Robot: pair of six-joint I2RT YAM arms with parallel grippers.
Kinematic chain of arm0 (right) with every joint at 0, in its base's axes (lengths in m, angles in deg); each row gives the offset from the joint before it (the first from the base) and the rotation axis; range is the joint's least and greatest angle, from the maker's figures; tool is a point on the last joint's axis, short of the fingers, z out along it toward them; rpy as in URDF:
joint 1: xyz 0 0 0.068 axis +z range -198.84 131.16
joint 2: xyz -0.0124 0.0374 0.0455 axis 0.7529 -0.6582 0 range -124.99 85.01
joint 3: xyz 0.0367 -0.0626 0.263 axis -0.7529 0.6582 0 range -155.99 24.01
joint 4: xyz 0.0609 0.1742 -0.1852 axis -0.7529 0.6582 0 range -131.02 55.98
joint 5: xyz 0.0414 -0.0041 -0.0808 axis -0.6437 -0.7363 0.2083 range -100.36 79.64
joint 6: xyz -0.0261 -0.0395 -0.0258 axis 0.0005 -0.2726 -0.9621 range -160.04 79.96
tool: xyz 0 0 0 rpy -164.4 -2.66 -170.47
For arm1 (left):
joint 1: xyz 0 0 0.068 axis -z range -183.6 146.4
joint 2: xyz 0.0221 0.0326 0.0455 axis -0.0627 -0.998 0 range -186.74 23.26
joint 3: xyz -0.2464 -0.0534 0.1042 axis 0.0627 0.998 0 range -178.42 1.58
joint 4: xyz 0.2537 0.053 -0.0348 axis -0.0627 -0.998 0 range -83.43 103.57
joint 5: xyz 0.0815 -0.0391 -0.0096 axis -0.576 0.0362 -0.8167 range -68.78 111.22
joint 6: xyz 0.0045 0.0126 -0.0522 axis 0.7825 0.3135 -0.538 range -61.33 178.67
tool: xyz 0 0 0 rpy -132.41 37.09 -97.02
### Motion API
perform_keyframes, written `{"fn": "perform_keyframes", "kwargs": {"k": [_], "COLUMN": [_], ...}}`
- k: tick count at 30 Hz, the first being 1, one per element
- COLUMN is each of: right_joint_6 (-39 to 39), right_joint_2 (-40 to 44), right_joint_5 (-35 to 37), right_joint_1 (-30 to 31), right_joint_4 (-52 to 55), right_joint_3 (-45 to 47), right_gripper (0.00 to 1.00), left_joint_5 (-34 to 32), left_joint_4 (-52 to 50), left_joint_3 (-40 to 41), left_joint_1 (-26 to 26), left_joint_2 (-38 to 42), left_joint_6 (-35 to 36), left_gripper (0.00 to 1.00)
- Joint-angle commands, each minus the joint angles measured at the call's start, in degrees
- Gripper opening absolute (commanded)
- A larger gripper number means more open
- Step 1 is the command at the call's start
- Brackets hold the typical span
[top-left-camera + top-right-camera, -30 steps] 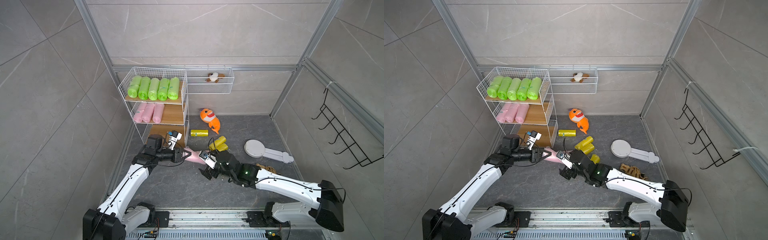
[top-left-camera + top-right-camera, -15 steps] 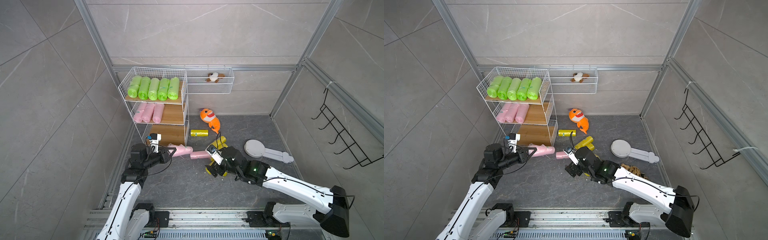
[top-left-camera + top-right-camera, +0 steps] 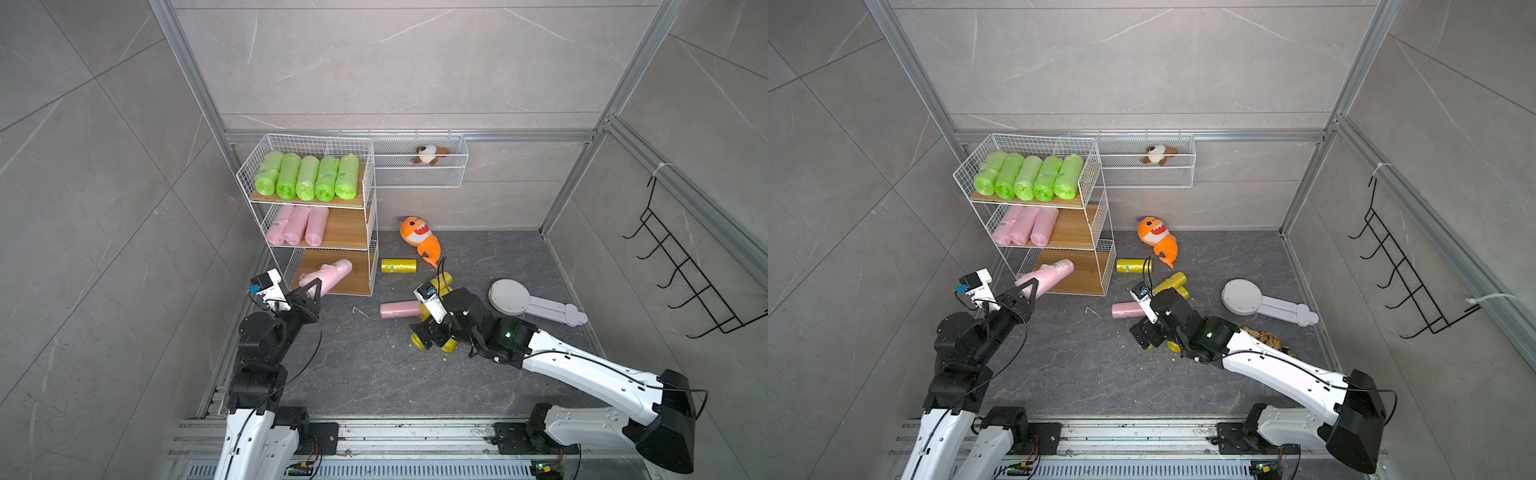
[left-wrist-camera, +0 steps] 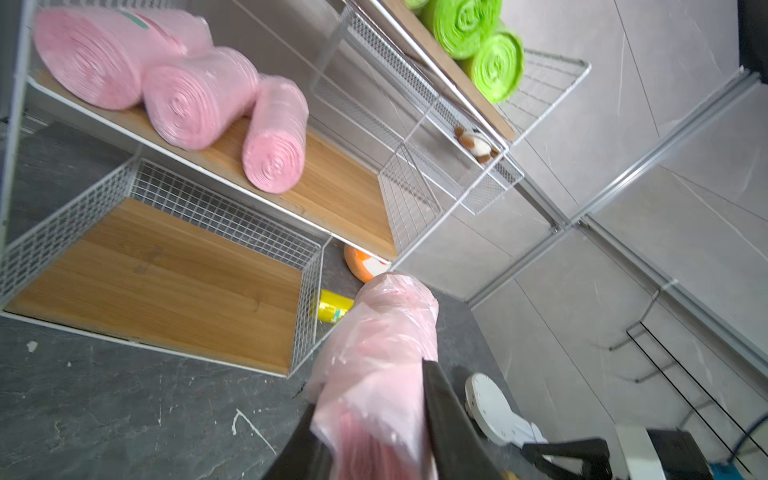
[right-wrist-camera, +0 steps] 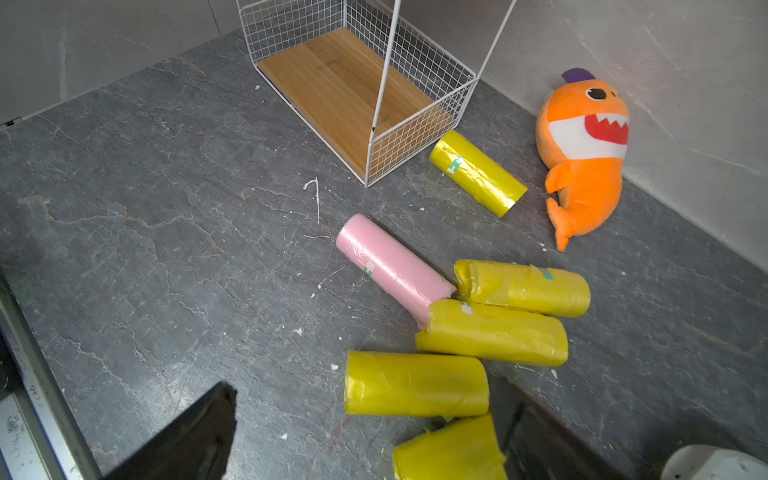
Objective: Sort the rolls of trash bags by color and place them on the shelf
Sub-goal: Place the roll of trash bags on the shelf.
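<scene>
Shelf (image 3: pixel 349 229): five green rolls (image 3: pixel 307 178) side by side on top tier, three pink rolls (image 3: pixel 296 226) on middle tier. Tabletop (image 3: pixel 353 374): five yellow rolls (image 5: pixel 415 382), one loose pink roll (image 5: pixel 390 270). Right gripper (image 3: pixel 432 337) over yellow cluster, jaws wide open. Left gripper (image 3: pixel 312 287) jaws clamped on held pink roll (image 3: pixel 332 274), raised near bottom tier.

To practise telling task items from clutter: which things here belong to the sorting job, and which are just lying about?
Belong:
shelf
green rolls on its top tier
pink rolls on its middle tier
held pink roll in the left gripper
loose pink roll on the floor
yellow rolls on the floor

Lying about:
orange plush shark
small plush animal in the wall basket
white paddle-shaped object
</scene>
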Motion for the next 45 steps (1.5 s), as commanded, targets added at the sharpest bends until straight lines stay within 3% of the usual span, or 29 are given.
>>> {"fn": "perform_keyframes", "kwargs": {"k": [1, 11, 20, 32, 39, 45], "right_joint_6": [1.2, 0.6, 0.6, 0.6, 0.6, 0.7], "right_joint_2": [-0.2, -0.1, -0.1, 1.1, 1.6, 1.3], "right_joint_5": [-0.5, -0.7, -1.4, -1.8, -1.8, -2.0], "right_joint_1": [-0.4, -0.8, -1.5, -2.1, -2.2, -2.4], "right_joint_4": [-1.3, -1.6, -2.1, -1.5, -1.2, -1.4], "right_joint_3": [-0.1, 0.7, 1.6, 2.4, 3.0, 3.2], "right_gripper": [1.00, 1.00, 1.00, 1.00, 1.00, 1.00], "left_joint_5": [-5.8, -10.6, -19.2, -37.4, -42.9, -43.7], "left_joint_4": [11.8, 27.3, 34.8, 42.7, 47.0, 49.5], "left_joint_3": [-1.2, -1.4, -4.2, -9.6, -11.0, -12.9], "left_joint_1": [-0.2, 0.6, 7.3, 20.2, 21.1, 21.1], "left_joint_2": [-2.6, -12.6, -21.3, -33.6, -38.8, -43.6], "left_joint_6": [-2.7, -5.3, -3.0, 10.9, 16.6, 20.1], "left_gripper": [0.00, 0.00, 0.00, 0.00, 0.00, 0.01]}}
